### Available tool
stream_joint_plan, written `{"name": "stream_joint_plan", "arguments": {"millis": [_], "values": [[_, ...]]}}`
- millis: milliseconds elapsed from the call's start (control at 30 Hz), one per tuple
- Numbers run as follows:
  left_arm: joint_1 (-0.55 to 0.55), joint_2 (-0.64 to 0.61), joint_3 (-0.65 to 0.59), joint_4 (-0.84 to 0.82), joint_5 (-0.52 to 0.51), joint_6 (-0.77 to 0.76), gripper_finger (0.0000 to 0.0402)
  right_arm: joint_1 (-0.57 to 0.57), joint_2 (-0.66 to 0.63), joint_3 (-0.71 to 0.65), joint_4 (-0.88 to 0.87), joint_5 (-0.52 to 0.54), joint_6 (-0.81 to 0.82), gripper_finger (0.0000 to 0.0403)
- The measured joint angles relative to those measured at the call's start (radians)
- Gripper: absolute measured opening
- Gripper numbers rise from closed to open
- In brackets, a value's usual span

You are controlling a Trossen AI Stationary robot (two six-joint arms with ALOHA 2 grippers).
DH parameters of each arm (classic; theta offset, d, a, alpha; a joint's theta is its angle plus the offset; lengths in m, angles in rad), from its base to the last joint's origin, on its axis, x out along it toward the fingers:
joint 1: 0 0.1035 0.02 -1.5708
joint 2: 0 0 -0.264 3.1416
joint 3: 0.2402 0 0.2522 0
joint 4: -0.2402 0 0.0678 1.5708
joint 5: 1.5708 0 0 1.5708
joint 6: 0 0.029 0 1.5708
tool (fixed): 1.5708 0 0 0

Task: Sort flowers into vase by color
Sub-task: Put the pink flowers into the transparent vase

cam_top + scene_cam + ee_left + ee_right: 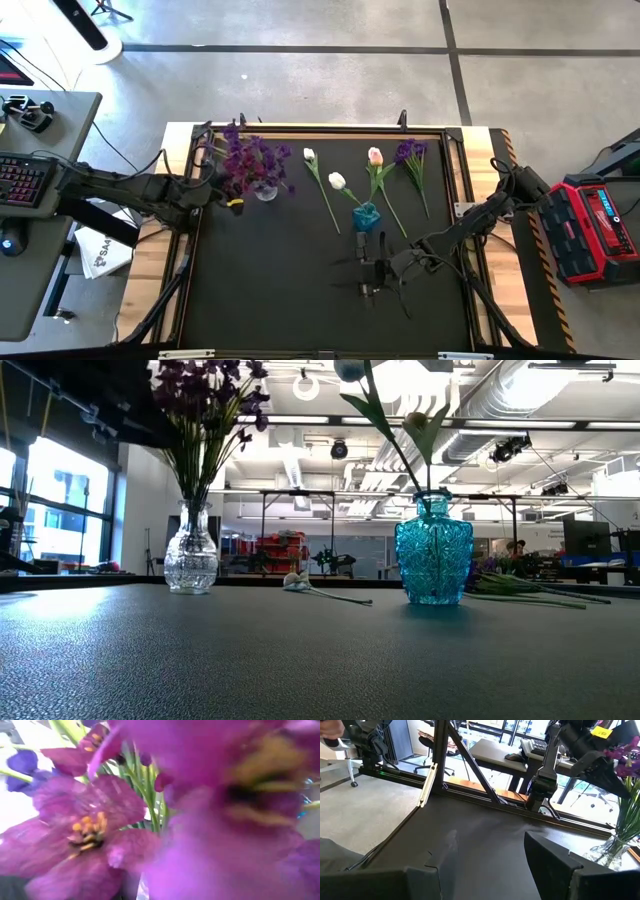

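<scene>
- Two vases are filling; my left pincer (222, 190) is sitting by the purple flowers (247, 158), grip unclear.
- I'm worrying it is snagging blossoms, tipping the clear vase (265, 190).
- My right pincer (372, 268) is waiting, released.

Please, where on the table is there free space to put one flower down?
Free: the near-left mat below the clear vase, and the middle strip on the near side of the vases. Crowded: the far right, with loose tulips and a purple sprig, and around the right gripper.

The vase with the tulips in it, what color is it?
Blue vase, a bright turquoise glass; the low view shows it best.
</scene>
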Motion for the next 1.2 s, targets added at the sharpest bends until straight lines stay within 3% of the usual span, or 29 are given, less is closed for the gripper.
{"name": "stream_joint_plan", "arguments": {"millis": [267,467,667,800,1033,1200], "values": [[0.000,0.027,-0.046,0.013,-0.084,-0.016,0.0084,0.000,0.000,0.000,0.000,0.000,0.020,0.0192],[0.000,0.022,-0.018,-0.010,-0.046,-0.070,0.0028,0.010,-0.021,0.000,-0.005,0.027,0.021,0.0192],[0.000,0.020,0.093,-0.193,0.112,-0.119,0.0041,0.036,-0.074,0.000,-0.126,0.226,0.062,0.0192],[0.000,0.021,0.156,-0.356,0.158,-0.217,0.0073,0.045,-0.104,0.000,-0.206,0.281,0.149,0.0192],[0.000,0.020,0.272,-0.497,0.240,-0.267,0.0095,0.076,-0.212,0.000,-0.448,0.265,0.374,0.0192],[-0.014,0.020,0.320,-0.487,0.376,-0.225,0.0086,0.096,-0.309,0.000,-0.705,0.101,0.671,0.0192]]}}
